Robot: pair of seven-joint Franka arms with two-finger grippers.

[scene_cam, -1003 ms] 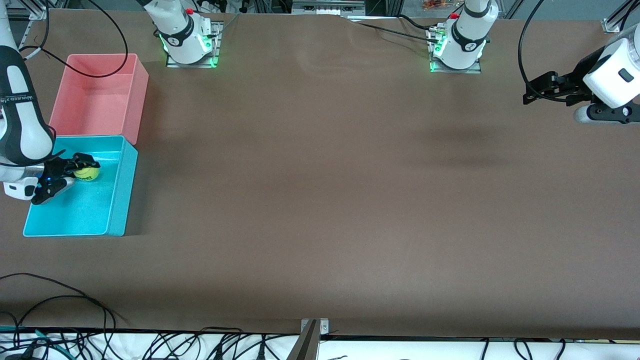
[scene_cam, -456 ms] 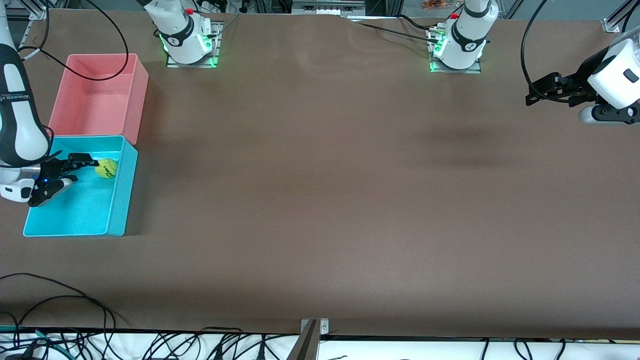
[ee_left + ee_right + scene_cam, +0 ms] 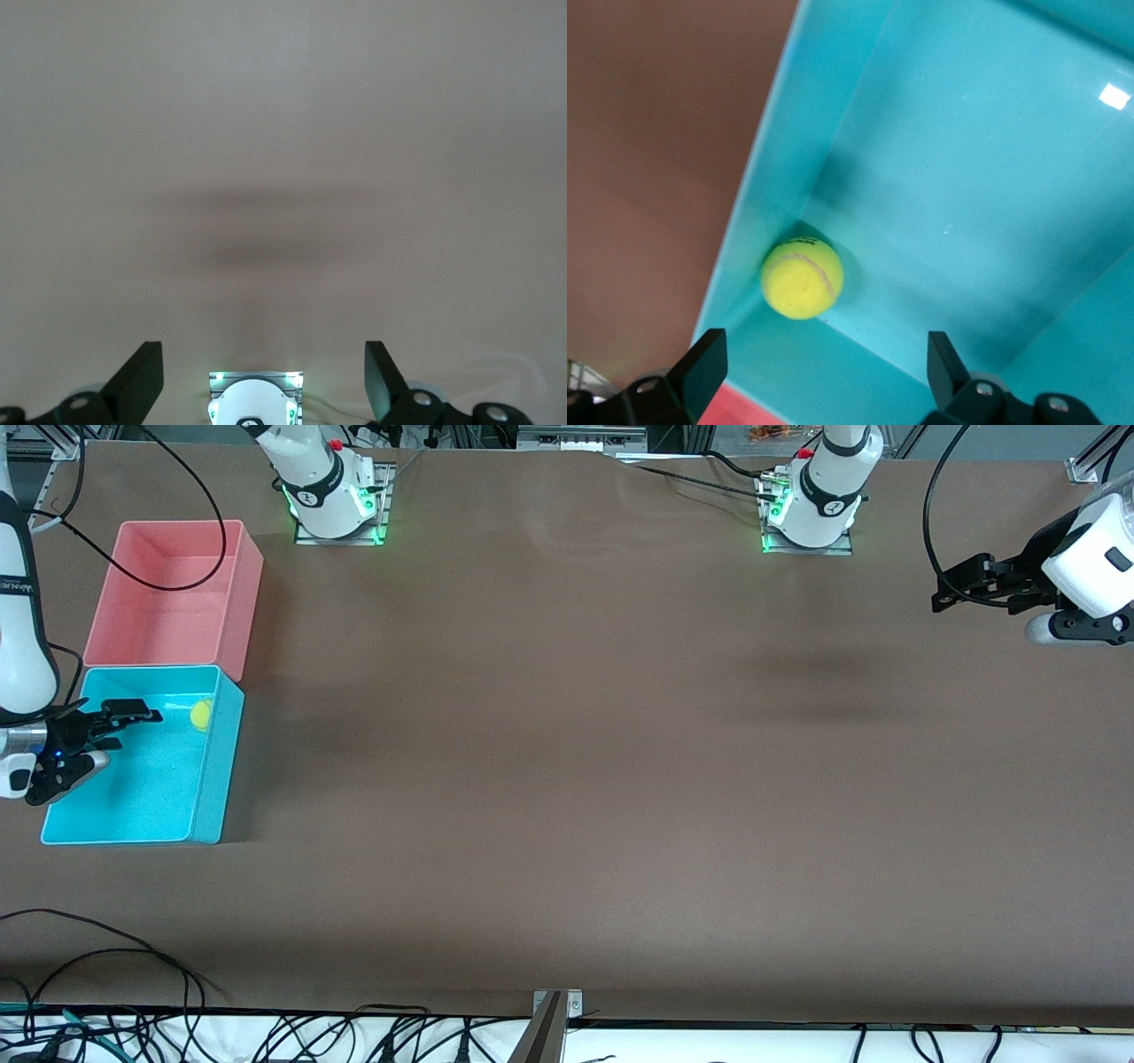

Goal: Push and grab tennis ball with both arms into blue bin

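Since 1 s ago the right hand (image 3: 93, 735) let go of the tennis ball (image 3: 202, 713) and pulled back toward the edge of the blue bin (image 3: 208, 815) at the right arm's end of the surface (image 3: 567, 779). 1 s ago the ball sat between its fingers; 0.5 s ago it was already loose just off the fingertips; now it lies well clear of them.

Right hand: released, both fingers spread wide, nothing between them. It hangs over the blue bin's floor, above the walls. The right wrist view shows the 2 fingertips (image 3: 704, 363) apart with the ball (image 3: 802, 279) ahead of them.

Tennis ball: inside the blue bin, on its floor, pressed into the corner where 2 walls meet. It is up against the long wall that faces the middle of the surface, at the end of the bin nearest the pink bin (image 3: 239, 593).

Pink bin sits just beside the blue bin, farther from the front camera, walls about touching.

Left hand (image 3: 952, 589): released, fingers wide apart, holding nothing. It hangs in the air over bare brown surface at the left arm's end, well apart from both bins; that arm waits. Its wrist view shows only the surface (image 3: 283, 133) and 1 green-lit arm base (image 3: 255, 403).
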